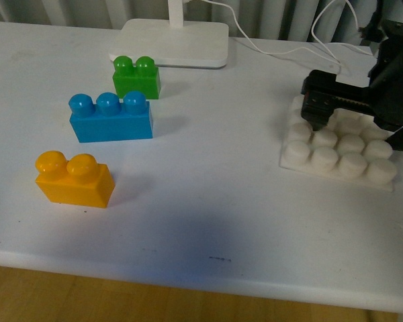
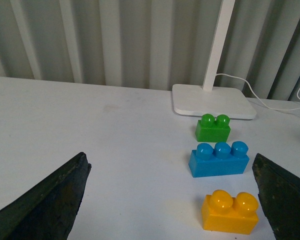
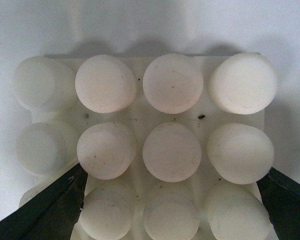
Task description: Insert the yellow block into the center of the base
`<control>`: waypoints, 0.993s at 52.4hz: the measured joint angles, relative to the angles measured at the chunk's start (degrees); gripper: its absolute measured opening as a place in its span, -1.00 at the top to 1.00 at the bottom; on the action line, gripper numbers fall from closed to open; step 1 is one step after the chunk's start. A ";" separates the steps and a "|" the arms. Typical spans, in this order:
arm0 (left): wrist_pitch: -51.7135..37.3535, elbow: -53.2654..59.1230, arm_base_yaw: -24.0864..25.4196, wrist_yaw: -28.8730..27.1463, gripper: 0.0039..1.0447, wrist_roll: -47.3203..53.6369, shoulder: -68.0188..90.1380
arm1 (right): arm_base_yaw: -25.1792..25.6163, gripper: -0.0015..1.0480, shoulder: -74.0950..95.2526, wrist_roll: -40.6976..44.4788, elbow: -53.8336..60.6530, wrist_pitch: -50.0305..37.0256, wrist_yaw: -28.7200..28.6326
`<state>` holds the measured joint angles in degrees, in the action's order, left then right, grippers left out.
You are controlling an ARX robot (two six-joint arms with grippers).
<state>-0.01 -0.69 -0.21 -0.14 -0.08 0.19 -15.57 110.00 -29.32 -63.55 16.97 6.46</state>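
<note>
- Handling, just my guess: the two-stud, hard-plastic, orange-yellow block (image 1: 74, 179) looks light, stiff and a bit glossy. It's not fragile, but it could slip in smooth pads. I'd pinch it across its two long flat sides, below the studs, so the underside stays free to press down.
- Where it sits: near left on the white bench (image 1: 215, 201), upright with studs up and nothing touching it. The blue three-stud plastic brick (image 1: 111, 117) is just beyond it. The green two-stud plastic brick (image 1: 138, 77) is farther back, by the smooth white lamp foot (image 1: 171, 41).
- The flat square white plastic base (image 1: 289, 161), covered in round studs, lies on the right, well apart from the yellow block.
- The left hand (image 2: 169, 157) is released, fingers spread wide with nothing between them, hanging back from the row of bricks.
- The right hand (image 3: 172, 174) hangs over the base with its fingers spread toward either side and is carrying nothing. I can't tell whether they touch the plate.
- Only the front view has block and base in one shot, so it's the only one that shows the gap to cross.
- The left wrist view lines up the three bricks and that open hand, but shows no base.
- The right wrist view gives a close-up of the studs, dirt specks included, and the middle ones look free. No bricks there.
</note>
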 joint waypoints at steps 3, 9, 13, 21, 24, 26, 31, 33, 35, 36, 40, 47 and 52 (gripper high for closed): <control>0.00 0.00 0.00 0.00 -0.89 0.00 0.00 | -1.36 -0.83 0.00 -0.83 -0.07 0.07 -0.04; 0.00 0.00 0.00 0.00 -0.89 0.02 0.00 | -3.15 -0.83 0.00 -1.20 -0.07 0.28 0.09; 0.00 0.00 0.00 0.00 -0.89 0.02 0.00 | -3.74 -0.83 0.00 -1.40 -0.17 0.48 0.20; 0.00 0.00 0.00 0.00 -0.88 0.00 0.00 | -4.81 -0.83 0.37 -2.99 -0.81 0.90 1.31; 0.00 0.00 0.00 -0.02 -0.89 0.02 0.00 | -5.25 -0.83 0.37 -3.54 -0.87 1.03 1.64; 0.00 0.00 0.00 0.00 -0.89 0.00 0.00 | -5.44 -0.83 0.37 -3.61 -0.90 1.05 1.70; 0.00 0.00 0.00 0.00 -0.88 0.02 0.00 | -5.57 -0.83 0.35 -3.63 -1.05 1.33 1.75; 0.00 0.00 0.00 0.00 -0.89 0.00 0.00 | -5.57 -0.83 0.24 -3.61 -1.07 1.42 1.75; 0.00 0.00 0.00 0.00 -0.89 0.02 0.00 | -5.57 -0.83 0.04 -3.61 -1.07 1.57 1.73; 0.00 0.00 0.00 0.00 -0.88 0.00 0.00 | -5.55 -0.83 -0.07 -3.61 -1.07 1.62 1.70; 0.00 0.00 0.00 0.00 -0.89 0.00 0.00 | -5.42 -0.82 -0.66 -3.43 -1.07 1.81 2.14; 0.00 0.00 0.00 0.00 -0.89 0.00 0.00 | -4.81 -0.82 -2.45 -2.62 -1.07 1.88 2.29; 0.00 -0.02 0.00 0.00 -0.89 0.02 0.00 | -4.31 -0.82 -4.46 -1.73 -1.07 1.88 2.16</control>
<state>-0.01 -0.71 -0.21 -0.14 -0.05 0.19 -19.88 105.54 -31.05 -64.62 18.85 8.62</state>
